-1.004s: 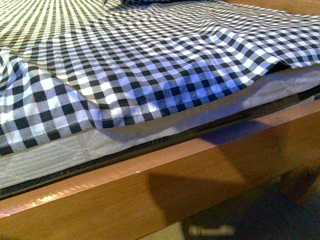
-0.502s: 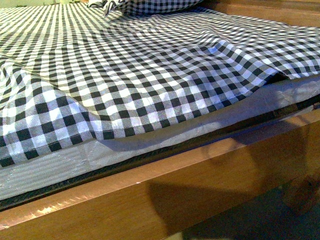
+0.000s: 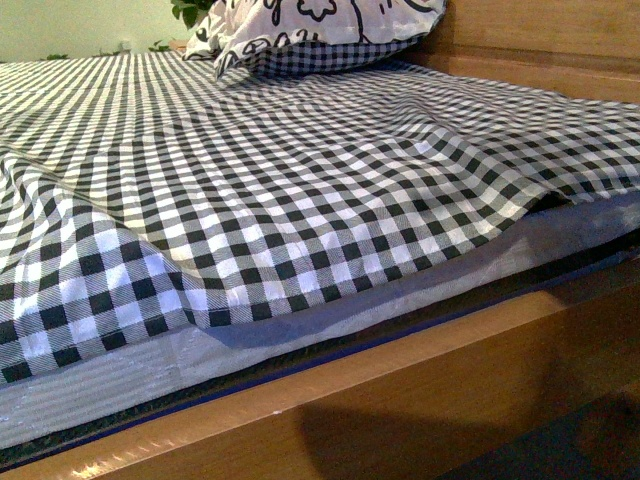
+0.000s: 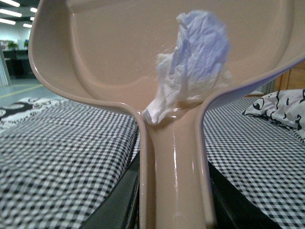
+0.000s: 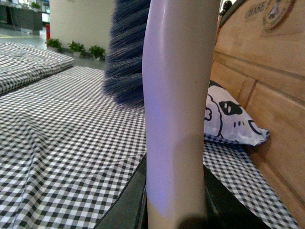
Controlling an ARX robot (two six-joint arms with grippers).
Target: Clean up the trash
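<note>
In the left wrist view a beige dustpan (image 4: 119, 52) is held up over the bed, my left gripper (image 4: 174, 200) shut on its handle. A crumpled white tissue (image 4: 195, 62), the trash, lies in the pan near the handle's root. The right wrist view shows a pale brush (image 5: 174, 109) handle with dark blue bristles (image 5: 126, 52) at its far end. My right gripper (image 5: 174, 200) is shut on that handle. Neither gripper nor tool appears in the front view.
A bed with a black-and-white checked sheet (image 3: 300, 170) fills the front view, its wooden side rail (image 3: 420, 400) nearest me. A printed pillow (image 3: 320, 30) lies at the head by the wooden headboard (image 5: 267, 71). Potted plants (image 5: 86, 48) stand beyond the bed.
The front view has tilted upward over the last second. The pillow and headboard have come into sight and less of the wooden rail shows.
</note>
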